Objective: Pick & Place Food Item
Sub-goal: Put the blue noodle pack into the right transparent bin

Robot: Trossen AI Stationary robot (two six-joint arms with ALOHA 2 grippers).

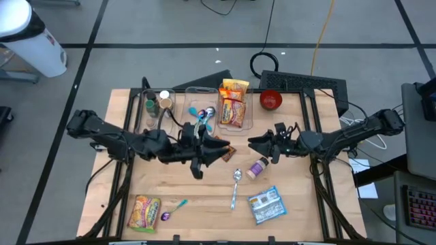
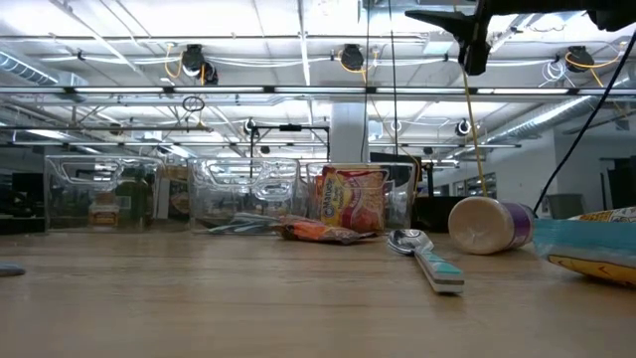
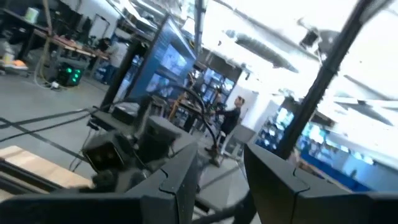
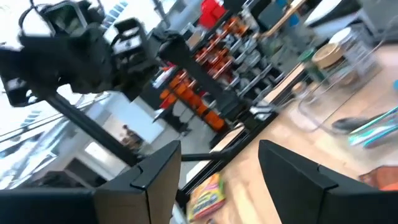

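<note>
Both arms hang above the middle of the table, their grippers facing each other. My left gripper [image 1: 229, 147] [image 3: 221, 169] is open with nothing between its fingers. Below it a small orange packet [image 1: 229, 154] [image 2: 318, 233] lies flat on the table. My right gripper [image 1: 251, 143] [image 4: 219, 168] is open and holds nothing either. Other food packets: orange ones [image 1: 234, 102] standing in the right-hand clear bin, a yellow one [image 1: 143, 212] [image 4: 205, 198] at the near left, and a blue-white one [image 1: 266, 204] at the near right.
Three clear bins [image 1: 178, 102] line the far edge, holding jars, utensils and packets. A red bowl [image 1: 271, 100] stands at the far right. A purple jar [image 1: 257, 167] [image 2: 489, 225] lies on its side beside a spoon [image 1: 236, 185] [image 2: 425, 257]. A small purple-headed spoon [image 1: 172, 209] lies by the yellow packet.
</note>
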